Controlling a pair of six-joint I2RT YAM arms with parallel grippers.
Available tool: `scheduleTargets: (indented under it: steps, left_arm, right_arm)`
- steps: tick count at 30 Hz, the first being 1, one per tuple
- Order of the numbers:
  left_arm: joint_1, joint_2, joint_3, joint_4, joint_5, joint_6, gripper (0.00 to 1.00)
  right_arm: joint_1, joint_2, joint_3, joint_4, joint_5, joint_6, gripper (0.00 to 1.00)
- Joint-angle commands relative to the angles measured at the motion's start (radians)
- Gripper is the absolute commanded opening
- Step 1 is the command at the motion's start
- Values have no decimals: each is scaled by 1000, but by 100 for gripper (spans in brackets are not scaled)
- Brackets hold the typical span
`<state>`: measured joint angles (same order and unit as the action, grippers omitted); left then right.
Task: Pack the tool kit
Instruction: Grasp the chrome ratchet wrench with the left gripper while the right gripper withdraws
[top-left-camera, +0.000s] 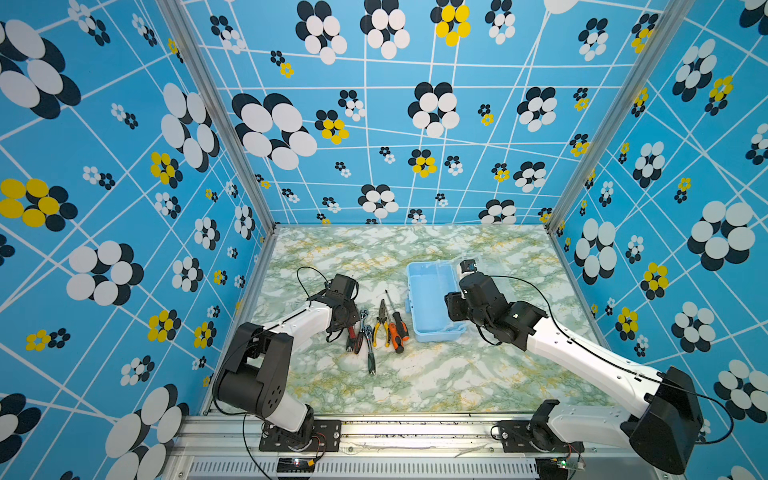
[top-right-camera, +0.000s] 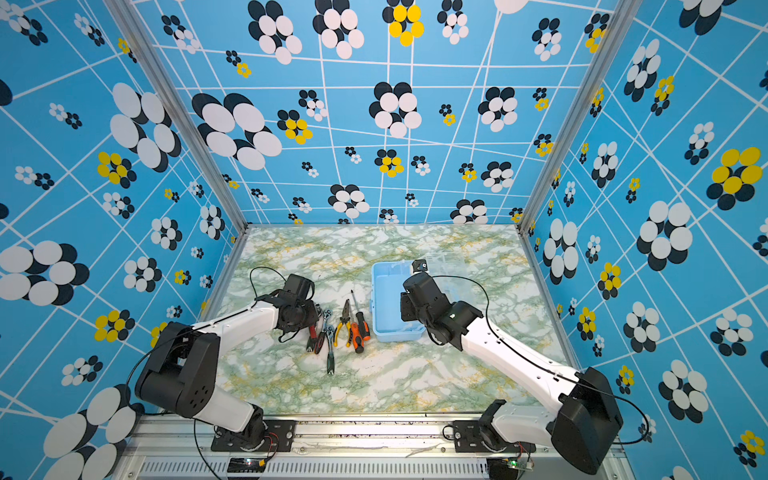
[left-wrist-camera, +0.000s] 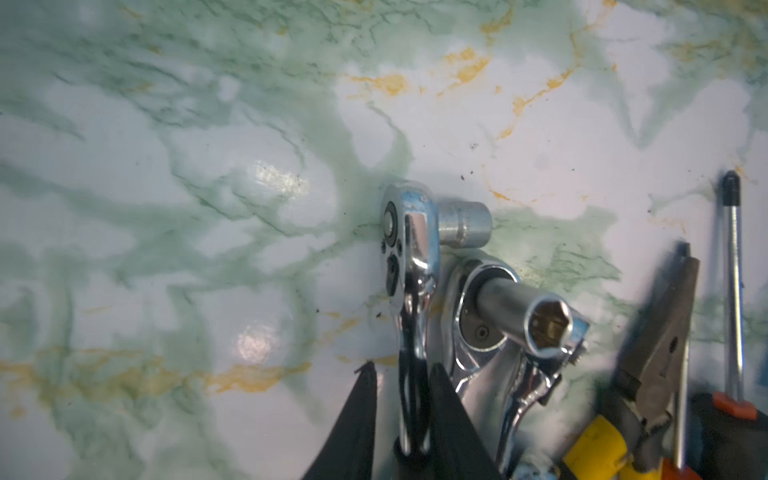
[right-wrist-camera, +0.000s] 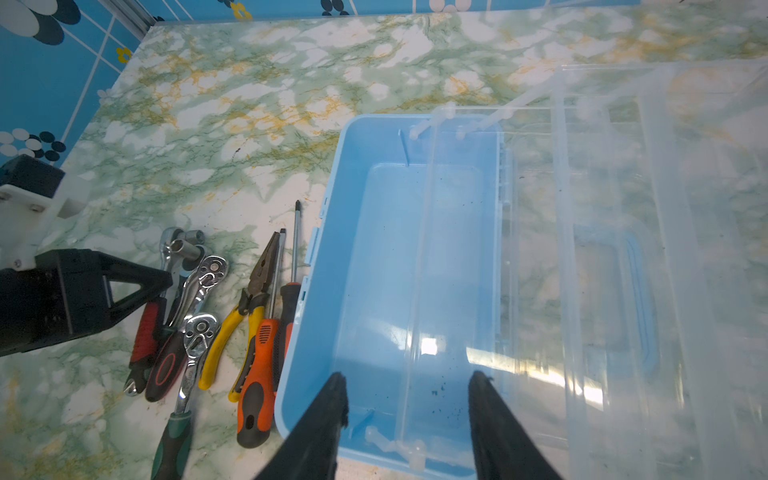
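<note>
right claw (right-wrist-camera: 408, 375) spread over empty blue box (right-wrist-camera: 328, 291), left claw (left-wrist-camera: 403, 365) slightly open astride a ratchet wrench (left-wrist-camera: 411, 232).

Light-blue box (top-left-camera: 432, 309); green-marbled table (top-left-camera: 415, 382); yellow-handled pliers (top-left-camera: 381, 323).

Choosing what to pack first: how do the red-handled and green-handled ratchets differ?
The left gripper straddles the red-handled ratchet; the green-handled ratchet lies untouched. The green one reaches nearer the front edge of the table than the red one. Both have chrome heads.

Glossy chrome ratchet wrenches (left-wrist-camera: 415, 249); smooth blue plastic box (right-wrist-camera: 374, 270); tabletop (left-wrist-camera: 208, 208) seemingly glossy.
</note>
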<state>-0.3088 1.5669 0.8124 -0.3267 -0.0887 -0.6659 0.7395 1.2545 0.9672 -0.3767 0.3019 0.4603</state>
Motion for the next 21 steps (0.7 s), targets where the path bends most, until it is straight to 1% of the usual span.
scheduleTargets:
  steps: [1, 4, 6, 9, 10, 11, 14, 17, 19, 21]
  left_arm:
    - [9, 36, 25, 38, 16, 2, 25]
    - [11, 66, 33, 48, 14, 0, 23]
    - [10, 89, 40, 55, 10, 2, 19]
    - [13, 114, 54, 46, 15, 7, 9]
    - [14, 114, 54, 46, 16, 9, 2]
    - [14, 111, 53, 45, 15, 10, 0]
    - [14, 83, 50, 29, 3, 21, 0]
    - [-3, 4, 68, -25, -35, 49, 0]
    - [-33, -74, 103, -75, -49, 70, 0]
    - [-81, -140, 159, -125, -57, 77, 0]
  right_arm:
    - [7, -6, 2, 6, 10, 9, 49]
    - [7, 6, 10, 0, 12, 3, 48]
    - [8, 8, 8, 4, 12, 5, 47]
    - [8, 14, 2, 16, 1, 10, 46]
    - [8, 15, 1, 18, -3, 12, 46]
    - [8, 16, 0, 20, -4, 14, 46]
    - [8, 14, -5, 24, -2, 22, 46]
    - [8, -5, -21, 39, -3, 38, 46]
    - [8, -28, -34, 40, -2, 57, 46]
    - [7, -63, -54, 48, 0, 70, 45]
